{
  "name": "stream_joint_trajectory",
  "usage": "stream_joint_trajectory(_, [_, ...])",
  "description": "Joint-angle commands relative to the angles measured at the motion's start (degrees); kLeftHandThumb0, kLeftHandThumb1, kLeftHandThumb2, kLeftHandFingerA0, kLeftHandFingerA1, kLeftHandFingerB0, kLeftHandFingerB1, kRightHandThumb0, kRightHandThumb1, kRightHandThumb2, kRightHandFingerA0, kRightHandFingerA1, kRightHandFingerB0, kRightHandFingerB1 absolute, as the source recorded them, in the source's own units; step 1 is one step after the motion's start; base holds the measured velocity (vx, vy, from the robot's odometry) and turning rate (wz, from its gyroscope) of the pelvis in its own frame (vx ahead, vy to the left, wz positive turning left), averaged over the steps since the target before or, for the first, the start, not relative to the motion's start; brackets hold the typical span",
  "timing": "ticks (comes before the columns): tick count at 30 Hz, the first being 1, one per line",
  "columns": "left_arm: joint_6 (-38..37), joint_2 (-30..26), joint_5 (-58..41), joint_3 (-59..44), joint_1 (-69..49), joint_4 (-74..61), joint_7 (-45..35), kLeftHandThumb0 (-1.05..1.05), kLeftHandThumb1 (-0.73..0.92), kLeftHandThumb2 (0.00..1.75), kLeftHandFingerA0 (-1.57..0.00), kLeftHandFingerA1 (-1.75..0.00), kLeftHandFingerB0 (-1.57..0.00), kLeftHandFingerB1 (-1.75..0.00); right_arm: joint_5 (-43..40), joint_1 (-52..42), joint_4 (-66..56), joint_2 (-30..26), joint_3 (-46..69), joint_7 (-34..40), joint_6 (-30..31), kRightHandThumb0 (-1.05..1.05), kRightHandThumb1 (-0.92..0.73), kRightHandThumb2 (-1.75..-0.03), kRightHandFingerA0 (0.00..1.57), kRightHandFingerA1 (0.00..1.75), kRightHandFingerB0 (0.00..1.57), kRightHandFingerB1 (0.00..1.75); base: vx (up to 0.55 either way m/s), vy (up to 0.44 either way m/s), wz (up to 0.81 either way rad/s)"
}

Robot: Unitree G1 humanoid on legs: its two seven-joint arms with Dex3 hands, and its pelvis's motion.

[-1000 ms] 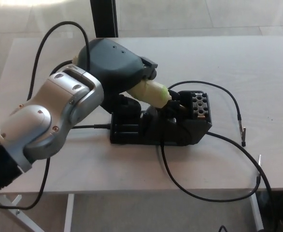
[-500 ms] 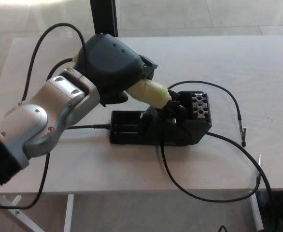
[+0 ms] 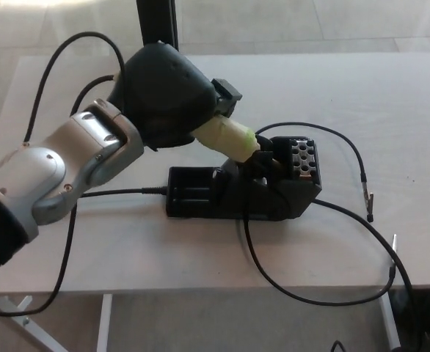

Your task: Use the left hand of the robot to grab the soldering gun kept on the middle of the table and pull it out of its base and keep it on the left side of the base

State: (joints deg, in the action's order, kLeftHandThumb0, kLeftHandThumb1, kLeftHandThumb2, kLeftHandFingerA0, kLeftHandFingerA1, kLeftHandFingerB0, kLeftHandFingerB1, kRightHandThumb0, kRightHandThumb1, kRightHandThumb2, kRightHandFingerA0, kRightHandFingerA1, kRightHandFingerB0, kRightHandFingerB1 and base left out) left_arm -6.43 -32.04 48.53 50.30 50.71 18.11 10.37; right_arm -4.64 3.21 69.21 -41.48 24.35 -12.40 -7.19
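The soldering gun point(image 3: 230, 138) lies tilted near the middle of the table point(image 3: 391, 103), its pale yellow-green handle slanting down toward the right. Its lower end sits at the holder on the base point(image 3: 244, 189); the tip itself is hidden there, so whether it is seated or just lifted cannot be told. The upper end of the handle disappears under the left hand point(image 3: 172, 95), which is clamped on the gun from above and from the left; the fingers are hidden beneath the dark shell of the hand. The silver forearm point(image 3: 61, 169) runs from the hand down to the table's front left corner.

The base is a black block, long from left to right, lying a little nearer the front edge than the back edge. Its left part holds open slots, and its right part rises to a raised block point(image 3: 303, 160) with a pale top face dotted with round holes.

A black cable point(image 3: 314, 297) leaves the front of the base, loops over the front edge and climbs back toward the right. Another cable point(image 3: 347, 147) arcs from the top of the base toward the right edge and ends in a small metal tip point(image 3: 370, 205) lying on the table. A thin cable point(image 3: 134, 192) enters the left end of the base, and a further cable point(image 3: 61, 73) arches over the forearm near the left edge.
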Motion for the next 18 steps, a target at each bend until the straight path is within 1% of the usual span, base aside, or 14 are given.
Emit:
stream_joint_trajectory(1, [-14.0, -5.7, 8.1, -3.0, 10.4, 5.6, 9.7, -0.38, 0.39, 0.93, -1.28, -1.35, -0.86, -0.87, -0.1, 0.9, 0.0, -3.9, 0.2, 2.3, -1.2, -1.05, -0.66, -0.98, 0.73, 0.65, 0.43, 0.40, 0.00, 0.000, 0.00])
stream_joint_trajectory(2, [-14.7, -5.9, 7.6, -3.7, 11.4, 5.7, 9.0, -0.35, 0.52, 0.79, -1.04, -1.63, -0.91, -1.05, -0.2, 1.0, 0.2, -3.8, 0.3, 2.5, -1.1, -1.05, -0.66, -0.99, 0.75, 0.66, 0.43, 0.41, 0.00, 0.000, 0.00])
stream_joint_trajectory(3, [-15.2, -6.0, 7.6, -3.9, 11.8, 5.9, 9.0, -0.35, 0.52, 0.79, -1.04, -1.63, -0.91, -1.05, -0.3, 1.0, 0.2, -3.8, 0.4, 2.6, -1.0, -1.05, -0.66, -0.99, 0.75, 0.66, 0.43, 0.41, 0.00, 0.000, 0.00])
stream_joint_trajectory(4, [-15.4, -6.0, 7.8, -4.1, 12.0, 6.0, 9.3, -0.34, 0.52, 0.81, -1.03, -1.65, -0.91, -1.15, -0.3, 1.0, 0.3, -3.8, 0.3, 2.7, -1.1, -1.05, -0.66, -0.98, 0.75, 0.67, 0.44, 0.41, 0.00, 0.000, 0.00])
stream_joint_trajectory(6, [-17.0, -6.6, 7.6, -5.3, 13.1, 6.0, 9.7, -0.37, 0.52, 0.71, -1.03, -1.62, -0.93, -0.84, 0.1, 0.9, 0.3, -3.8, 0.0, 2.9, -1.1, -1.05, -0.66, -0.99, 0.75, 0.66, 0.43, 0.41, 0.00, 0.000, 0.00])
stream_joint_trajectory(8, [-17.7, -6.6, 7.9, -5.6, 13.7, 6.3, 9.3, -0.37, 0.52, 0.71, -1.03, -1.62, -0.93, -0.84, -0.2, 0.9, 0.3, -3.9, 0.2, 2.8, -1.1, -1.05, -0.66, -0.99, 0.75, 0.66, 0.43, 0.41, 0.00, 0.000, 0.00])
stream_joint_trajectory(9, [-18.8, -6.8, 7.5, -6.0, 14.3, 6.7, 9.2, -0.37, 0.51, 0.68, -1.04, -1.59, -0.95, -0.75, 0.2, 0.8, 0.4, -4.0, -0.1, 3.0, -1.2, -1.05, -0.67, -1.00, 0.74, 0.65, 0.43, 0.41, 0.00, 0.000, 0.00])
stream_joint_trajectory(10, [-19.9, -7.3, 6.4, -6.8, 14.6, 6.8, 8.2, -0.38, 0.50, 0.65, -1.03, -1.61, -0.94, -0.77, 0.2, 0.8, 0.5, -4.0, -0.1, 3.2, -1.4, -1.05, -0.66, -1.00, 0.75, 0.64, 0.45, 0.42, 0.00, 0.000, 0.00])
stream_joint_trajectory(12, [-20.9, -8.2, 6.9, -7.8, 15.2, 7.1, 8.4, -0.41, 0.48, 0.70, -1.02, -1.64, -0.95, -1.06, 0.1, 0.6, 0.7, -4.0, -0.1, 3.3, -1.1, -1.05, -0.66, -1.01, 0.75, 0.65, 0.44, 0.41, 0.00, 0.000, 0.00])
stream_joint_trajectory(13, [-21.2, -9.0, 7.4, -8.2, 15.3, 6.5, 7.3, -0.40, 0.50, 0.73, -1.02, -1.66, -0.93, -1.14, 0.0, 0.6, 0.7, -4.0, -0.1, 3.4, -1.2, -1.05, -0.66, -1.01, 0.75, 0.65, 0.44, 0.42, 0.00, 0.000, 0.00])
stream_joint_trajectory(14, [-21.8, -10.1, 7.0, -8.9, 15.1, 5.7, 5.5, -0.34, 0.52, 0.73, -0.98, -1.66, -0.90, -1.12, 0.0, 0.7, 0.8, -4.0, -0.1, 3.3, -1.2, -1.05, -0.65, -1.00, 0.75, 0.66, 0.45, 0.41, 0.00, 0.000, 0.00])
stream_joint_trajectory(16, [-23.0, -12.0, 5.8, -10.7, 14.0, 4.3, 3.4, -0.37, 0.52, 0.69, -0.97, -1.63, -0.93, -1.08, 0.0, 0.6, 0.9, -4.2, -0.1, 3.2, -1.2, -1.05, -0.65, -1.01, 0.76, 0.67, 0.45, 0.42, 0.00, 0.000, 0.00])
stream_joint_trajectory(17, [-22.9, -12.3, 6.4, -11.3, 13.2, 4.2, 5.3, -0.37, 0.52, 0.65, -0.98, -1.65, -0.95, -0.96, 0.0, 0.5, 1.0, -4.3, -0.1, 3.2, -1.5, -1.05, -0.65, -1.00, 0.76, 0.67, 0.45, 0.42, 0.00, 0.000, 0.00])
stream_joint_trajectory(18, [-21.8, -13.5, 4.4, -13.9, 9.9, 2.6, 4.7, -0.41, 0.53, 0.60, -0.94, -1.70, -0.94, -0.71, 0.2, 0.5, 1.1, -4.5, -0.2, 3.3, -1.2, -1.05, -0.65, -1.01, 0.75, 0.65, 0.46, 0.42, 0.00, 0.000, 0.00])
